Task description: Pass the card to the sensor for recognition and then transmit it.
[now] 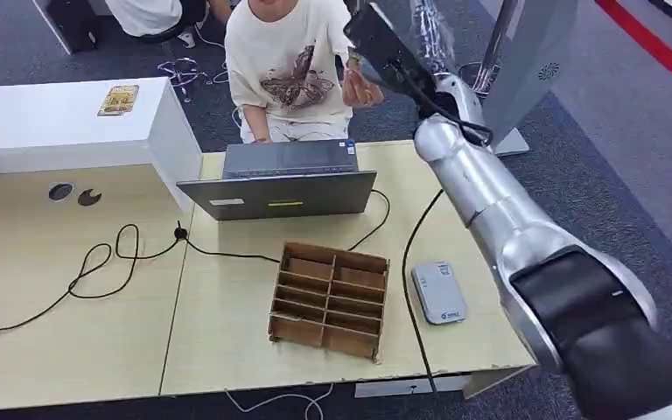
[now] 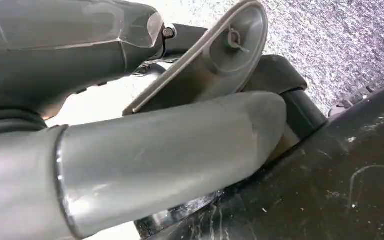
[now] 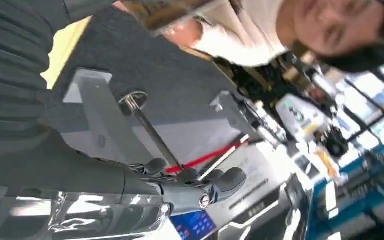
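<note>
Card sits at twelve o'clock between the person's fingers and your right hand, grip unreadable, so a loose handover drops it short of the worktop.

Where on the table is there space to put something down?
Bare wood lies left of the wooden organizer, below the looping black cable, and between the card reader and the table's right edge. It is crowded around the laptop.

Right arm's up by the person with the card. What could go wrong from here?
1. The card sits between the person's hand and the right hand. I cannot tell whose grip holds it, so it may drop onto the laptop.
2. The black cable runs beside the grey sensor. The arm coming down could snag it.
</note>
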Controlling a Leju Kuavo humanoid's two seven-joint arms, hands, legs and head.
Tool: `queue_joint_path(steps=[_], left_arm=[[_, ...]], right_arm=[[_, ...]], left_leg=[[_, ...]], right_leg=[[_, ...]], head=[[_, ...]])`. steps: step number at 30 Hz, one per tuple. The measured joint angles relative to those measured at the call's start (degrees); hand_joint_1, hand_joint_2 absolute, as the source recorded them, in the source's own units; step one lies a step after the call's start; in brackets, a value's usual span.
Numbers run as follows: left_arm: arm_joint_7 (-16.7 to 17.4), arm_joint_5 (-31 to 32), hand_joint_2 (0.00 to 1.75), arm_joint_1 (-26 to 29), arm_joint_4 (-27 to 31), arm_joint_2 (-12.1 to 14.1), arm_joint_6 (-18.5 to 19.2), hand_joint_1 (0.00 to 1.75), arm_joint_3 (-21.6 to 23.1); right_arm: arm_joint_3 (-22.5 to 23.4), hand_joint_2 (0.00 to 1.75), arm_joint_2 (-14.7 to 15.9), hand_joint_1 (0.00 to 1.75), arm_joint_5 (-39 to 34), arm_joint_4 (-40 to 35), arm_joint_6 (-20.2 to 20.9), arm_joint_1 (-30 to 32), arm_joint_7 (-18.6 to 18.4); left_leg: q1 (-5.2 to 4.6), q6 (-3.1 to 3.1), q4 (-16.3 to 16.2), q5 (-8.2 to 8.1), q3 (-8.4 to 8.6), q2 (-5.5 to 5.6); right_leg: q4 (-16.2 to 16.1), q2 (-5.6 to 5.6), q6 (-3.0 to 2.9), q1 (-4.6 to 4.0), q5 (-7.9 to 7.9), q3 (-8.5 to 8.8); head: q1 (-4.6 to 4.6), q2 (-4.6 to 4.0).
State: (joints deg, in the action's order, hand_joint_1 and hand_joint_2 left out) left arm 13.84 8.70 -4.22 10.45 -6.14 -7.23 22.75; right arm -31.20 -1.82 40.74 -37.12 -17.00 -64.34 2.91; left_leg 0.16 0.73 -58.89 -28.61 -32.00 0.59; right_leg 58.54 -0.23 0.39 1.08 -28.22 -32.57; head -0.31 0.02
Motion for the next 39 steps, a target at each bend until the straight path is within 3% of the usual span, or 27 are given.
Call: queue_joint_path(steps=[4, 8, 17, 21, 26, 29, 33, 39], left_arm=[[0.02, -0.33, 0.00, 0.05, 0.00, 0.00, -0.24, 0.00, 0.00], [0.00, -1.05, 0.00, 0.12, 0.00, -0.07, -0.59, 0.00, -0.04], [-1.03, -3.52, 0.00, 0.62, 0.00, -0.31, -1.95, 0.00, -0.61], [-1.11, -4.57, 0.00, 0.85, 0.02, -0.50, -2.30, 0.00, -1.62], [-0.87, -5.31, 0.00, 0.96, 0.02, -0.70, -2.65, 0.00, -2.49], [-0.63, -6.08, 0.00, 1.01, 0.02, -0.90, -3.08, 0.00, -3.13], [0.00, -6.99, 0.00, 1.05, 0.02, -1.20, -3.39, 0.00, -3.63], [1.05, -8.70, 0.00, 1.03, 0.02, -1.84, -3.24, 0.00, -5.88]], right_arm=[[5.50, 1.75, 1.77, 0.00, -1.29, -8.32, -4.33, 4.96, 0.63], [11.45, 1.75, 4.85, 0.00, -6.15, -17.22, -3.48, 10.55, 2.75], [24.58, 1.75, 15.00, 0.00, -28.82, -34.58, 7.67, 23.78, 10.65], [33.10, 1.75, 20.67, 0.00, -37.36, -41.77, 10.50, 32.31, 13.40], [46.97, 1.75, 24.96, 0.00, -44.44, -48.08, 14.00, 44.37, 15.85], [55.84, 1.75, 25.62, 0.00, -45.55, -50.59, 15.38, 51.49, 16.94], [66.72, 1.75, 25.10, 0.00, -42.74, -52.81, 14.05, 60.41, 17.61], [80.89, 1.75, 18.83, 0.00, -32.30, -53.95, 16.42, 66.97, 19.21]], left_leg=[[0.00, 0.00, -0.01, 0.00, -0.01, 0.02], [-0.01, -0.01, -0.03, -0.01, -0.03, 0.06], [0.00, -0.05, -0.09, -0.05, -0.06, 0.19], [-0.01, -0.13, -0.09, -0.11, -0.08, 0.19], [0.00, -0.22, -0.09, -0.20, -0.11, 0.19], [0.00, -0.26, -0.08, -0.23, -0.10, 0.19], [-0.01, -0.27, -0.04, -0.24, -0.14, 0.21], [0.00, -0.29, 0.00, -0.26, -0.07, 0.06]], right_leg=[[-0.03, -0.02, 0.00, 0.00, 0.00, 0.00], [-0.06, -0.08, 0.00, 0.01, 0.00, 0.01], [-0.14, -0.24, 0.03, 0.01, 0.00, 0.03], [-0.17, -0.25, 0.06, 0.01, -0.02, 0.04], [-0.22, -0.28, 0.11, 0.01, -0.06, 0.05], [-0.23, -0.28, 0.13, 0.00, -0.08, 0.04], [-0.22, -0.32, 0.17, 0.01, -0.12, 0.06], [-0.22, -0.17, 0.16, 0.00, -0.13, 0.06]], head=[[-0.02, -0.02], [-0.02, 0.00], [0.00, -0.02], [-0.02, -0.02], [0.00, 0.00], [-0.02, 0.00], [0.00, 0.00], [0.02, 0.00]])
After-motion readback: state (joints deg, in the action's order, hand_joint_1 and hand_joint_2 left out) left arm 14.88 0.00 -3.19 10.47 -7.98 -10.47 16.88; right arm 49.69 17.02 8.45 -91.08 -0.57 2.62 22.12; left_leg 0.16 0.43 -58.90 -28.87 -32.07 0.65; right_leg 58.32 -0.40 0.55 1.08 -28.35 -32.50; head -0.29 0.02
